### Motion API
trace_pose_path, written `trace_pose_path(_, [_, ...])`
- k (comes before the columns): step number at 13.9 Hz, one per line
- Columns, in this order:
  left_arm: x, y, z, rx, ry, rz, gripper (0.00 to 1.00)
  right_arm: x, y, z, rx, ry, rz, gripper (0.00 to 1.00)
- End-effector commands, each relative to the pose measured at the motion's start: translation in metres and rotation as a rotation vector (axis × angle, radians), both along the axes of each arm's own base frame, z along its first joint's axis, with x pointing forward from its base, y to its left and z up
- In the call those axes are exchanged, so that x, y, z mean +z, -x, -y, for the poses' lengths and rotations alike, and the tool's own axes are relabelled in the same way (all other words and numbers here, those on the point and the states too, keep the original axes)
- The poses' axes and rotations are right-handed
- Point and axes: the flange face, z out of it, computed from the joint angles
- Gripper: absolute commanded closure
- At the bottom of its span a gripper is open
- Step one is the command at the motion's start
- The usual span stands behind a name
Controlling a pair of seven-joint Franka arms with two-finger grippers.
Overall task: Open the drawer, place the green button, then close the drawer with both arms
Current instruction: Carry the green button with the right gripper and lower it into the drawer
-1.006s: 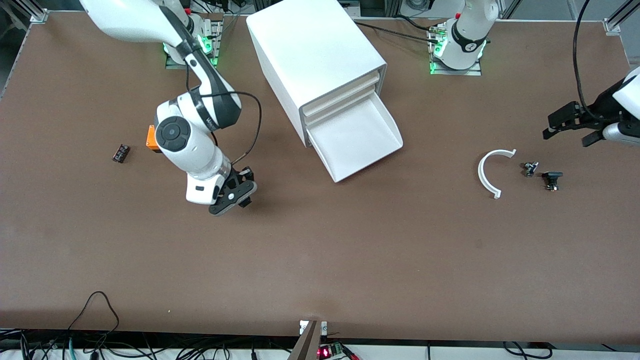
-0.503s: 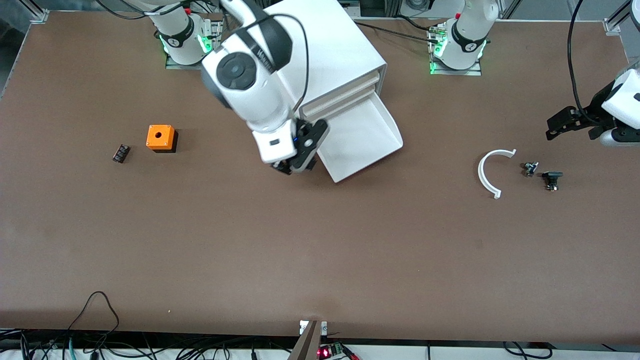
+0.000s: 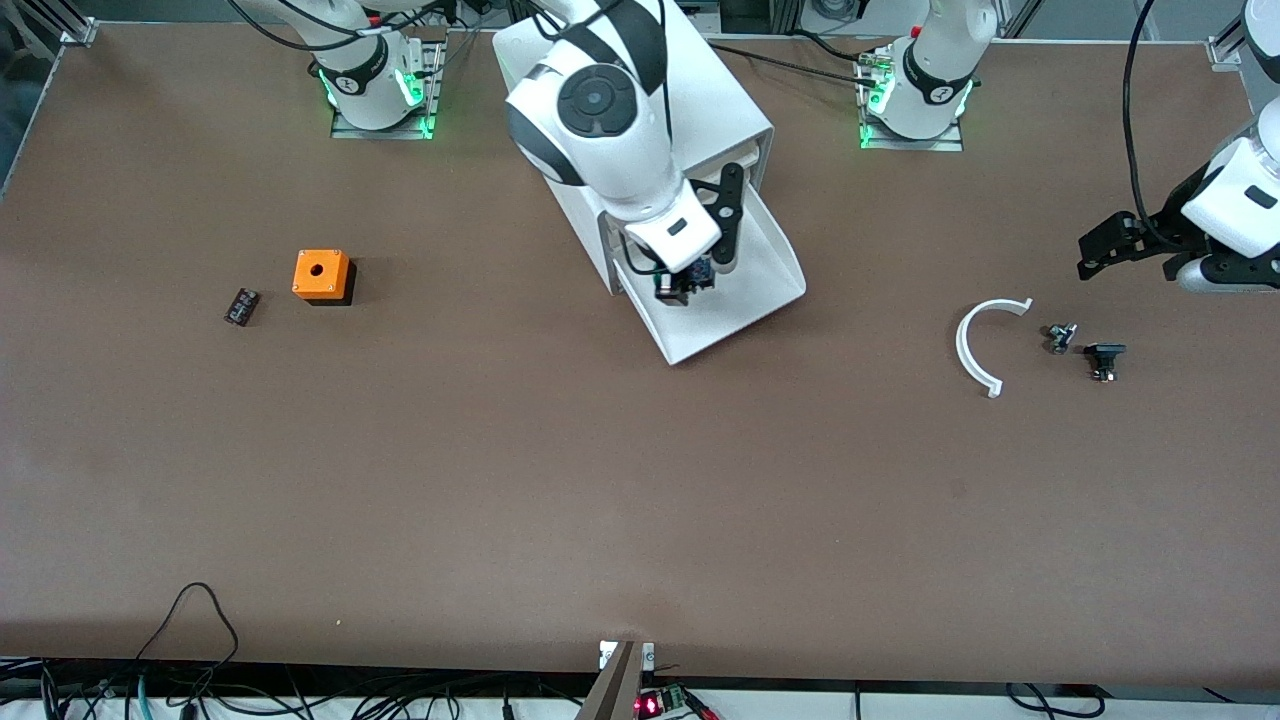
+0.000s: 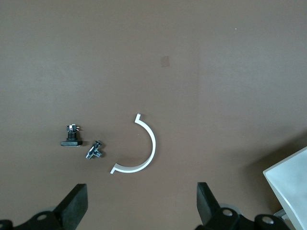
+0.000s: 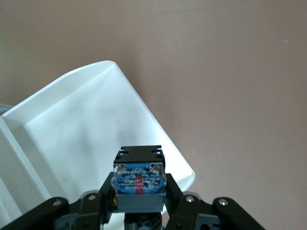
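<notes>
1. Centrally, on a brown worktop [image 3: 560,480], a white cabinet [image 3: 725,105] stands w/ its lowest drawer [image 3: 765,290] pulled out, nearer the front camera than the cabinet body.
2. Right end effector [image 3: 686,284] hangs over the open drawer, approx. above the tray's floor near the cabinet.
3. It's clenched on the button [image 3: 688,278]. In the right wrist view the button [image 5: 139,179] sits between the two fingers [image 5: 175,194]; the side shown is blue and clear w/ a red mark on a black body, and its cap is hidden.
4. Same view: the drawer [image 5: 72,129] lies below the right end effector [image 5: 139,199].
5. Left end effector [image 3: 1125,262] hovers at the left arm's end of the worktop, released, fingers [image 4: 73,207] wide apart, nothing between them; this arm waits.
6. Below the left end effector [image 4: 139,211] lie 3 small items: a white curved piece [image 4: 144,148], a small metal part [image 4: 93,151] and a small black part [image 4: 72,136], close together but apart.
7. Toward the right arm's end sit an orange cube [image 3: 321,276] w/ a hole on top and, just beside it, a small black-and-red block [image 3: 241,306].
</notes>
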Motion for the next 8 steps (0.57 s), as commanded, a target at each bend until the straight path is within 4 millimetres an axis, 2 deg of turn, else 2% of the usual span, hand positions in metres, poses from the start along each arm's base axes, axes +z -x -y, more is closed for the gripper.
trace_pose_path(1, [0.004,-0.003,0.0,0.004,-0.03,-0.006,0.0,-0.03,0.005,-0.02,0.114,0.029,0.008,0.62])
trace_pose_path(5, [-0.001,-0.004,0.0,0.006,-0.026,-0.014,0.0,-0.058,0.019,-0.03,0.29,0.083,0.031,0.62])
trace_pose_path(7, [-0.003,-0.006,0.003,0.002,-0.023,-0.009,0.0,-0.076,0.042,-0.046,0.349,0.142,0.048,0.62])
trace_pose_path(8, [-0.006,-0.008,0.011,-0.012,-0.02,-0.01,0.0,-0.085,0.054,-0.055,0.375,0.164,0.048,0.62])
